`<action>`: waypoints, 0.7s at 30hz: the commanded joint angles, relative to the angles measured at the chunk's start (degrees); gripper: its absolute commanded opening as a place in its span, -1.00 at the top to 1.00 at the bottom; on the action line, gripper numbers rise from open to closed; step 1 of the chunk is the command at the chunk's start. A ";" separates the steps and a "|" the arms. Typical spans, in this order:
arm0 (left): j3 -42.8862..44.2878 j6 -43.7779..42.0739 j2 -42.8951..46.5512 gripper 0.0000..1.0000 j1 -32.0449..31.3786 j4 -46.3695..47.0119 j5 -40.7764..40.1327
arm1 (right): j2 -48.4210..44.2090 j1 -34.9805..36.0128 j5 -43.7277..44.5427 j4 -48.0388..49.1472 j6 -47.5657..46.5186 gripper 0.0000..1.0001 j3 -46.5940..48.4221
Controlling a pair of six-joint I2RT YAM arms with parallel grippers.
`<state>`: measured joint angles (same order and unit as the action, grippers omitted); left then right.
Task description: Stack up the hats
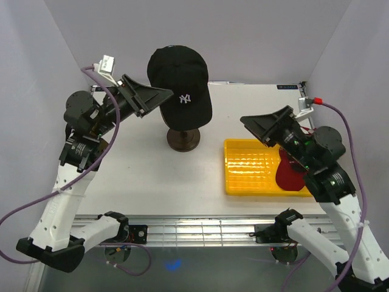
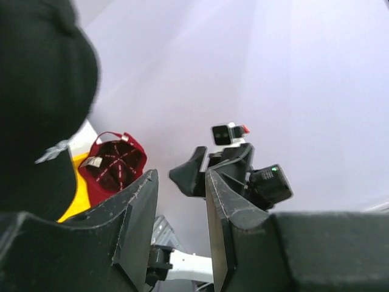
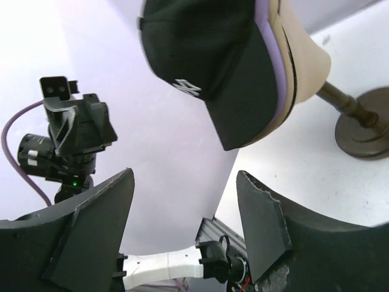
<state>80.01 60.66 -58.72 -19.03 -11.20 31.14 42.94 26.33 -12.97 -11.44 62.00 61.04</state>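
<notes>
On the mannequin stand [image 1: 183, 140], the black cap [image 1: 180, 85] tops the stack; the red cap [image 1: 289, 173] lies in the yellow tray [image 1: 249, 164]. Your left gripper [image 1: 165, 96] and right gripper [image 1: 254, 129] gape empty; a left nudge could topple the stand.

Red cap [image 1: 284, 173] at table's 4 o'clock: mostly under the right arm [image 1: 319, 161]. Black cap [image 2: 36, 91] blurred, cropped at left wrist view's 9 o'clock. Lavender cap [image 3: 273, 61]: only a rim shows.

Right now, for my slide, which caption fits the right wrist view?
Open right fingers frame a black cap stacked over a lavender cap on the dark stand, left arm behind.
</notes>
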 commanded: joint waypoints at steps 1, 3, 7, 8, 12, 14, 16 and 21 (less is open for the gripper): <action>6.54 -10.37 -4.55 0.06 -11.09 -5.84 -8.32 | -6.27 -0.22 6.63 -3.75 -2.93 -0.48 2.94; 9.10 -14.76 -9.03 0.07 -21.07 -7.95 -13.71 | -7.43 -0.22 8.65 -6.82 -3.90 -0.49 6.35; 12.36 -18.47 -15.45 0.07 -31.58 -8.22 -22.86 | -7.87 -0.22 9.10 -10.87 -5.74 -0.50 12.69; 12.97 -18.91 -16.59 0.07 -32.99 -7.96 -25.14 | -8.04 -0.22 9.28 -11.75 -6.27 -0.50 13.66; 12.28 -20.32 -24.05 0.07 -42.55 -5.42 -29.63 | -8.66 -0.22 11.56 -14.92 -7.85 -0.51 18.15; 11.84 -21.28 -26.87 0.06 -45.73 -4.53 -32.61 | -9.10 -0.22 12.27 -16.24 -8.12 -0.51 19.56; 10.09 -21.03 -30.56 0.06 -48.56 -3.31 -34.39 | -9.62 -0.22 12.71 -16.51 -8.21 -0.51 19.91; 7.01 -21.02 -36.72 0.04 -51.55 3.19 -34.74 | -9.63 -0.22 14.88 -18.96 -8.65 -0.51 22.19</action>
<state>88.03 41.06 -94.65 -70.08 -12.71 -0.34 33.52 26.30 -1.43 -28.77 54.81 80.73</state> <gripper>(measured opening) 0.478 0.755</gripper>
